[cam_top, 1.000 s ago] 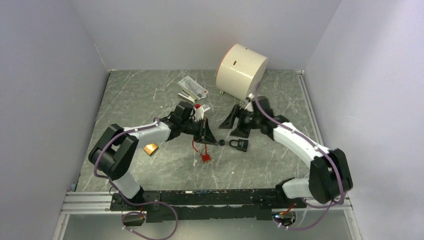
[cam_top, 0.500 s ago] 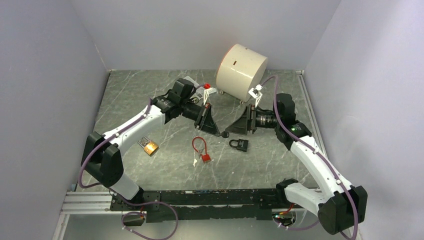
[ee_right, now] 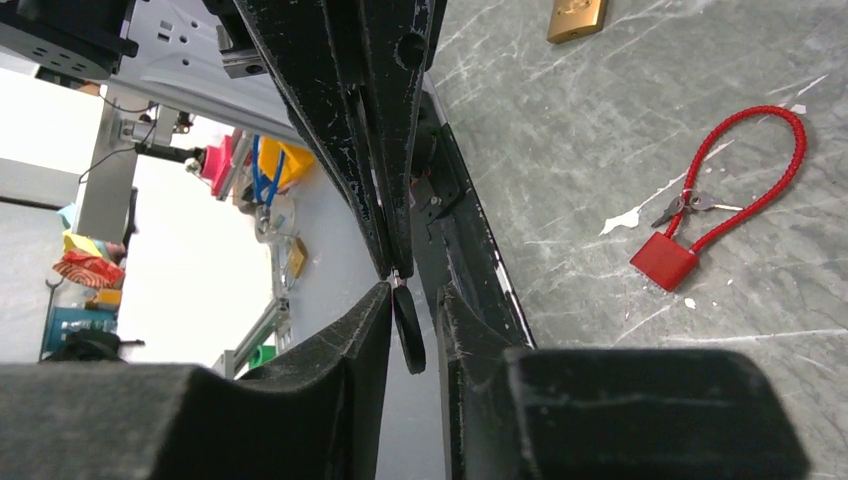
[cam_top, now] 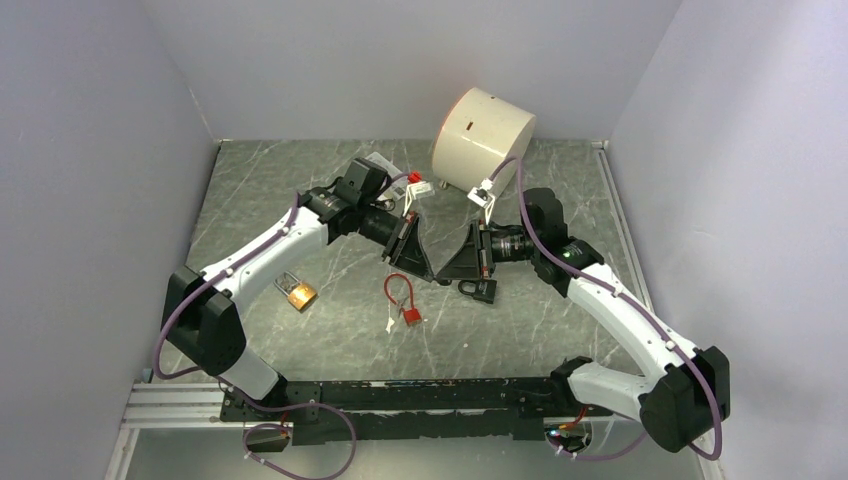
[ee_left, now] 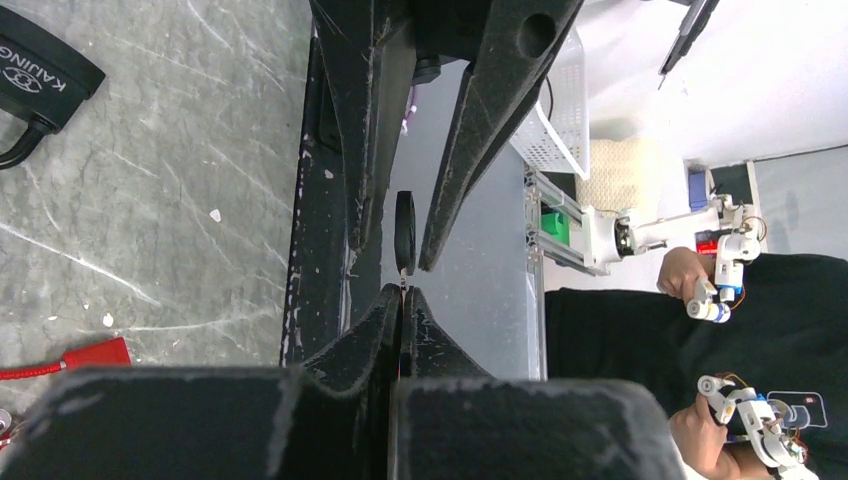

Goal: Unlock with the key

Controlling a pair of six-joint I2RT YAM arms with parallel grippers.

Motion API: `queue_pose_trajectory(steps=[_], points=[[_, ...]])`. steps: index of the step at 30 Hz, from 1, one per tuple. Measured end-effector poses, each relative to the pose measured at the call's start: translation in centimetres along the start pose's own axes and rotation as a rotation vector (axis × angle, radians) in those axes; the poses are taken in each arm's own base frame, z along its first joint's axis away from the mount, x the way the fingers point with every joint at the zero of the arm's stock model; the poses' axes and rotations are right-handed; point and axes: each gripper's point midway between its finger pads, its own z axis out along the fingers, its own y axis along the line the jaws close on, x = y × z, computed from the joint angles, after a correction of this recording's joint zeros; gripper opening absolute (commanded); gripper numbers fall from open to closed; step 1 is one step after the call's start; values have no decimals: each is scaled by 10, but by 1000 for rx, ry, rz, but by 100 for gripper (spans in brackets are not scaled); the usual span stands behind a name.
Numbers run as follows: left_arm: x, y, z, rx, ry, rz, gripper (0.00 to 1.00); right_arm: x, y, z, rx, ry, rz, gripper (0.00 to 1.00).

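The left tool (ee_left: pixel 402 300) is pinched fully closed on the thin metal blade of the key (ee_left: pixel 404 226), and the key's round black head sticks out past its tips. The right tool (ee_right: pixel 413 295) meets it tip to tip, its 2 fingers a little apart and straddling that head. A sliver of gap shows beside the head in the right wrist view, so I judge it has not clamped yet. Both tools hang above the desk (cam_top: pixel 260 190), so the key is in the air between the 2 arms.

The key looks small, light and stiff, with a smooth blade that could swivel in a loose pinch. The head is the better place to hold it. Its flat faces are turned toward the right tool's fingers, and a grip there leaves the whole blade free for a keyhole.

Just beneath the right tool, the black padlock (cam_top: pixel 478 290) lies flat on the desk. It is probably the lock this black-headed key fits, though the pictures do not settle that. It looks rigid and fairly heavy, yet likely to slide on the smooth surface when pushed, so its body wants bracing.

Farther left lie a red cable lock (cam_top: pixel 402 298) and a brass padlock (cam_top: pixel 298 295). A white drum (cam_top: pixel 483 130) stands at the back.
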Motion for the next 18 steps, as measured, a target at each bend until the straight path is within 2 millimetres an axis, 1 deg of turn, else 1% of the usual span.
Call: queue_pose_trajectory(steps=[2,8,9,10,11,12,13,14,16,18], points=[[2,0,0,1,5,2,2,1,1,0,-6,4,0,31],[4,-1,-1,6,13,-4,3,7,7,-1,-39,34,-1,26],[4,-1,-1,7,13,-4,3,9,7,-1,-44,40,-4,23],[4,-2,-1,9,14,-5,3,10,8,0,-47,44,-7,17],[4,-2,-1,12,14,-5,3,11,8,0,-49,49,-12,10],[5,-3,-1,16,14,-6,3,12,9,1,-50,53,-17,0],[5,-4,-1,20,15,-6,4,12,9,1,-53,57,-18,0],[5,-4,-1,22,15,-7,12,13,10,1,-55,59,-20,0],[4,-4,-1,20,14,-9,41,12,10,1,-53,55,-29,0],[2,1,-1,-11,5,-11,65,9,4,2,-13,35,-33,0]])
